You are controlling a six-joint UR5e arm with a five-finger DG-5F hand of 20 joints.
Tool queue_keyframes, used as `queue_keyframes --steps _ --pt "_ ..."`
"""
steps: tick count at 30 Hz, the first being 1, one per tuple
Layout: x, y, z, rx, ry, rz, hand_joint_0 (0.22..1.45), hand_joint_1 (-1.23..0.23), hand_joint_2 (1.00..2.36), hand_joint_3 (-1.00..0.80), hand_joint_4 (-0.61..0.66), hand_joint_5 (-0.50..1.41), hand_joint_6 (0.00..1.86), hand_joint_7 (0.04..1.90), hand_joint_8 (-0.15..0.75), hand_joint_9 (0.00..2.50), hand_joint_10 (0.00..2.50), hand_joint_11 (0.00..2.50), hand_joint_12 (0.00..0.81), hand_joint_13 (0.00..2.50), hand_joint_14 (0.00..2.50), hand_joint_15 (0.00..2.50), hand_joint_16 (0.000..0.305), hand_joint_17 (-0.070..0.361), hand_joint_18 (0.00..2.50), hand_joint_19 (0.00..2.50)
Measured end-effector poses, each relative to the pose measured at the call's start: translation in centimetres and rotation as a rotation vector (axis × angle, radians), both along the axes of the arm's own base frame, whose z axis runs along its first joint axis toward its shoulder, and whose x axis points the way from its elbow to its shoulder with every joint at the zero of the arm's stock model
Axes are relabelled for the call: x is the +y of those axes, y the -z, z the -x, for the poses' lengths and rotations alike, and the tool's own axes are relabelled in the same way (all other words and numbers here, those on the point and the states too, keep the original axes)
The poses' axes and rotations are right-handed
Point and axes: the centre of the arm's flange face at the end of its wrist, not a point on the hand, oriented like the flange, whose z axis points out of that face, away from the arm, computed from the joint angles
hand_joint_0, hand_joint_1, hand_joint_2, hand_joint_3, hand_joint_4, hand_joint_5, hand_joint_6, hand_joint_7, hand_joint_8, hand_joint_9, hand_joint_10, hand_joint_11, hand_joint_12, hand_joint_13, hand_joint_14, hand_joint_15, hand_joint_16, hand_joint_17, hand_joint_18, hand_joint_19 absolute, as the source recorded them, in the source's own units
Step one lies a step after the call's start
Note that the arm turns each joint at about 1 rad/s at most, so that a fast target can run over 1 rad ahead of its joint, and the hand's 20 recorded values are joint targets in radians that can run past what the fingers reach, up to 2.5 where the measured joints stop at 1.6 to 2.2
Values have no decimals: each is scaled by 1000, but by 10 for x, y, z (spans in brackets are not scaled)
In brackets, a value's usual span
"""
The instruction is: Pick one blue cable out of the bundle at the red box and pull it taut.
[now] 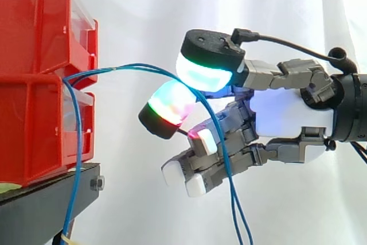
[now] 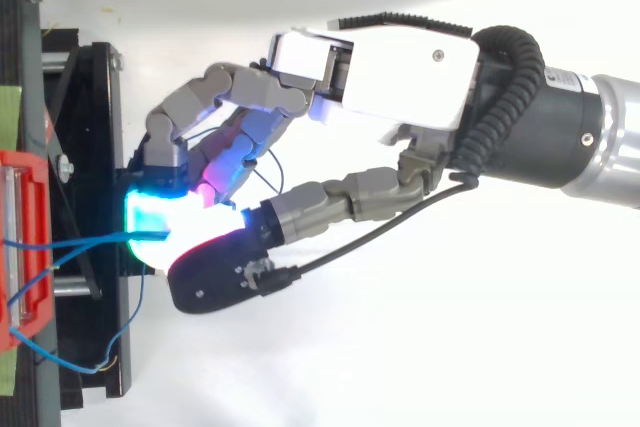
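Note:
Two stacked red boxes [image 1: 34,27] stand on a black stand [image 1: 51,199] at the left. Blue cables [image 1: 137,68] come out between the boxes and arch rightward to my hand [image 1: 292,113]. The hand's thumb pad [image 1: 206,73], glowing cyan and green, and a red-green fingertip [image 1: 169,104] close on the cable where it bends downward. From there two blue strands [image 1: 235,210] hang down across the lower curled fingers. In the top view the cable [image 2: 95,240] runs from the red box [image 2: 20,247] into the pinch under the hand [image 2: 390,67].
Another blue strand [image 1: 73,199] drops from the boxes past the stand's edge, and a slack loop [image 2: 70,365] lies near the stand [image 2: 95,147] in the top view. A white curtain hangs behind. The arm comes in from the right.

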Motion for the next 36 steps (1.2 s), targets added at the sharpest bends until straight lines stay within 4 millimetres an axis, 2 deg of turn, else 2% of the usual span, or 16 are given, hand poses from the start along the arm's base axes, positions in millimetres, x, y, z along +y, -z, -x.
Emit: queue_keyframes --steps 1,4,6,8,9,11,13,15,18,25,29,36 --pt "0 0 0 0 0 0 704 -987 1000 -500 1 -142 935 803 347 976 7 857 362 751 12 380 48 108 679 349" --pt "0 0 0 0 0 0 549 -966 1000 -500 35 -126 925 807 353 988 7 849 364 752 13 391 49 110 668 382" --pt "0 0 0 0 -1 0 431 -834 1000 -500 38 -111 920 808 403 1059 5 836 407 776 13 398 58 130 692 407" --pt "0 0 0 0 -1 0 402 -714 1000 -500 35 -106 914 810 425 1086 5 819 430 792 10 399 62 140 696 422" --pt "0 0 0 0 -1 0 410 -629 1000 -500 31 -105 910 828 425 1094 5 808 433 791 11 395 62 139 685 432" --pt "0 0 0 0 -1 0 442 -557 1000 -500 20 -106 908 840 416 1100 4 806 422 787 10 406 59 132 658 453" --pt "0 0 0 0 -2 0 491 -582 1000 -500 8 -109 905 866 406 1098 9 818 405 775 11 419 55 123 622 475" --pt "0 0 0 0 -2 0 533 -678 1008 -402 12 -115 905 883 397 1090 9 824 393 768 13 421 52 117 600 487" --pt "0 0 0 0 -2 0 541 -719 1010 -367 17 -126 914 852 393 1077 8 842 388 772 14 429 52 116 600 487" --pt "0 1 0 2 0 5 502 -789 1000 -500 31 -137 924 782 395 1042 8 851 402 774 13 423 54 123 624 469" --pt "1 1 0 2 -1 1 491 -827 1000 -500 36 -138 927 766 398 1032 7 849 402 775 12 418 55 124 639 464" --pt "6 2 0 0 -13 -82 550 -907 1000 -500 22 -139 930 766 377 1012 8 875 383 774 12 419 51 115 648 450"
